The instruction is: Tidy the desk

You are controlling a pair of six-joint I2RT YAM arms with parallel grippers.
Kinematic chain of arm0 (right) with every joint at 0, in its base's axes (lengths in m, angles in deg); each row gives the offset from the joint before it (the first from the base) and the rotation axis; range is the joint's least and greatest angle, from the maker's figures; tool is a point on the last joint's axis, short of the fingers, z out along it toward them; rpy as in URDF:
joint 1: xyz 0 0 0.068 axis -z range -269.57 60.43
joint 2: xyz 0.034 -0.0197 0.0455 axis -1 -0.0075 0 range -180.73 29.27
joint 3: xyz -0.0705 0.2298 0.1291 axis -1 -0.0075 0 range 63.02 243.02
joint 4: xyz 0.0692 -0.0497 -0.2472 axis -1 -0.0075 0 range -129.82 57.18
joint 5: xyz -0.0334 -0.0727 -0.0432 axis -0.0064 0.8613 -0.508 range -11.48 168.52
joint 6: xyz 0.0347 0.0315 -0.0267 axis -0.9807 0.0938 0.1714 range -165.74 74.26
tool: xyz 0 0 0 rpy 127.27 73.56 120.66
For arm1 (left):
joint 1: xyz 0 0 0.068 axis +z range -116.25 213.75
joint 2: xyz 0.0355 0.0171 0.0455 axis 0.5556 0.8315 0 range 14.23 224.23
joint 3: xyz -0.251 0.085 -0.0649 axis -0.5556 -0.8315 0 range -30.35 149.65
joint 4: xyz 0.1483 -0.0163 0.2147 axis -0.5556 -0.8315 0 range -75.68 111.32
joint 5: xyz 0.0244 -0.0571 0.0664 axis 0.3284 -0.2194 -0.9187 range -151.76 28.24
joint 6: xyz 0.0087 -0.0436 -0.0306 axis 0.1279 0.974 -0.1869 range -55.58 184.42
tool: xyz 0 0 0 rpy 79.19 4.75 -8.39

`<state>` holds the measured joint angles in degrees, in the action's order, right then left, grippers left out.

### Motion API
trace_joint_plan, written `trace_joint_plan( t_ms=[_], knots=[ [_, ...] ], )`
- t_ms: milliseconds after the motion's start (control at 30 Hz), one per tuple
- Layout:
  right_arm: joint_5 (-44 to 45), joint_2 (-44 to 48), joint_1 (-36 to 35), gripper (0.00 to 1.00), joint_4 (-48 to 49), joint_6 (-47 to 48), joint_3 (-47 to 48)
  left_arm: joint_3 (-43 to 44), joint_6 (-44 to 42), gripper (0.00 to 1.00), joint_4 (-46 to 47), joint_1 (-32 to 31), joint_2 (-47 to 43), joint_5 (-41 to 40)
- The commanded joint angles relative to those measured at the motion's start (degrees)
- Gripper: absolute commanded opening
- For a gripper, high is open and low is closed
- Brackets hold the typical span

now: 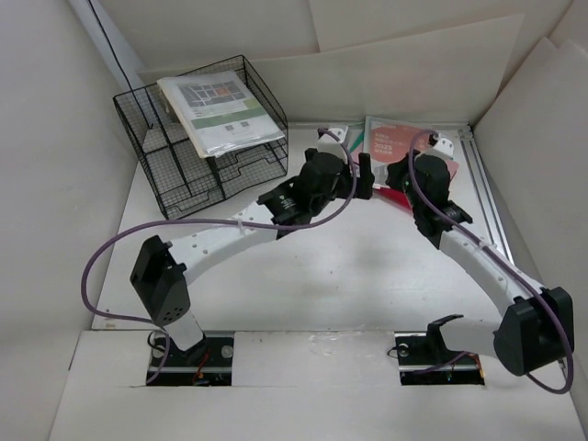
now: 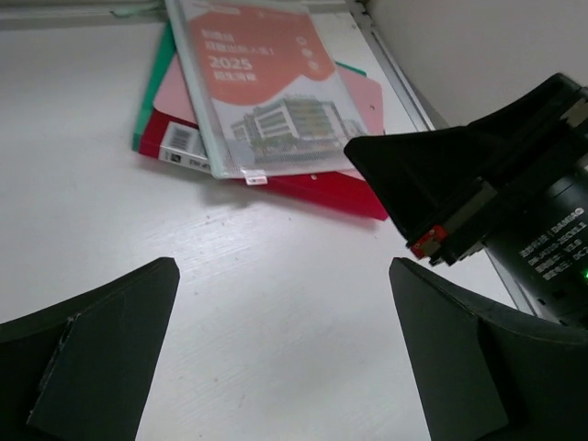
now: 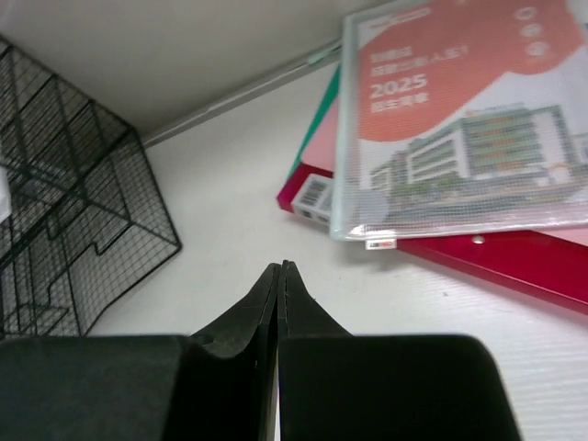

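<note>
Top view: the counter [image 1: 322, 276] carries a wire basket [image 1: 184, 175] at its far left with papers [image 1: 220, 110] lying on top. A stack [image 1: 390, 136] of folders lies loose in the far right corner by the rail. The left end effector [image 1: 366, 176] and the right end effector [image 1: 397, 176] both sit near it.

Left wrist view: the left end effector [image 2: 285, 349] gapes fully, empty, over bare counter short of the stack [image 2: 266, 92]. The right end effector [image 2: 386, 165] is beside the stack's red bottom folder.

Right wrist view: the right end effector [image 3: 278, 294] is pinched together on nothing, its tips near the stack [image 3: 459, 138].

Probably partway: papers binned, stack unsorted and ungripped.
</note>
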<state>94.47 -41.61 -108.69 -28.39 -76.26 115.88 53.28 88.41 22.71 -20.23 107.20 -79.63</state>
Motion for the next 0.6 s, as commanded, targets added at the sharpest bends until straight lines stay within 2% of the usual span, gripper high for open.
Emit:
trace_joint_plan(
  t_ms=[0, 33, 67, 100, 133, 167, 200, 233, 267, 333, 367, 400, 433, 467, 500, 567],
  knots=[
    [2.5, 3.9, 2.8, 0.00, -0.1, -1.7, -0.6, 0.4, 3.1, 1.00, 5.6, 2.4, -0.4, 4.9],
    [3.7, 3.9, 4.9, 0.00, -0.1, -2.3, -0.6, -3.3, 5.7, 1.00, 9.4, 4.4, -1.2, 14.3],
    [3.7, 3.9, 6.0, 0.00, -0.1, -2.3, -1.1, -11.5, 7.8, 1.00, 14.4, 10.3, -1.8, 21.7],
    [3.7, 3.9, 7.1, 0.00, -0.7, -2.8, -1.1, -15.6, 9.7, 1.00, 26.8, 13.2, -1.8, 29.1],
    [2.4, 3.9, 9.1, 0.00, -0.7, -2.8, -1.1, -18.4, 13.3, 1.00, 31.3, 15.5, -1.2, 38.3],
    [2.3, 3.9, 9.8, 0.00, -0.7, -3.6, -1.1, -19.7, 13.4, 1.00, 33.1, 16.9, -0.7, 38.4],
    [2.3, 3.9, 9.8, 0.00, -0.7, -3.6, -1.1, -18.2, 10.8, 1.00, 31.1, 15.1, -0.7, 34.3],
    [2.3, 3.9, 10.6, 0.00, -0.7, -4.4, -1.7, -16.2, 6.9, 1.00, 21.1, 11.9, -1.7, 25.7],
    [2.9, 3.9, 10.6, 0.00, -0.7, -5.2, -1.7, -14.2, 0.6, 1.00, 17.2, 7.8, -1.7, 3.2],
    [2.9, 2.4, 11.1, 0.00, -0.7, -5.8, -1.7, -10.5, -3.5, 1.00, 14.1, -1.9, -1.7, -13.7],
    [2.9, 1.9, 11.1, 0.00, -0.7, -5.8, -1.7, -9.6, -5.3, 1.00, 14.1, -3.6, -1.1, -21.9],
    [2.9, 1.3, 11.1, 0.00, -0.7, -5.8, -1.7, -8.4, -6.1, 1.00, 14.1, -4.5, -0.3, -24.5],
    [2.9, 1.3, 11.6, 0.00, -0.2, -6.3, -1.7, -5.0, -3.4, 1.00, 12.0, -4.0, 1.9, -25.5],
    [2.9, 0.3, 11.6, 0.00, -0.2, -6.3, -1.2, -3.0, -0.5, 1.00, 5.8, -2.7, 3.3, -25.5],
    [2.3, 0.3, 11.6, 0.00, -0.2, -6.3, -1.2, -1.4, 1.4, 1.00, 3.8, -0.5, 4.4, -16.0],
    [2.9, 0.3, 11.6, 0.00, -0.2, -5.8, -1.2, -2.5, 4.0, 1.00, 6.1, 7.3, 6.0, -4.1]
  ],
)
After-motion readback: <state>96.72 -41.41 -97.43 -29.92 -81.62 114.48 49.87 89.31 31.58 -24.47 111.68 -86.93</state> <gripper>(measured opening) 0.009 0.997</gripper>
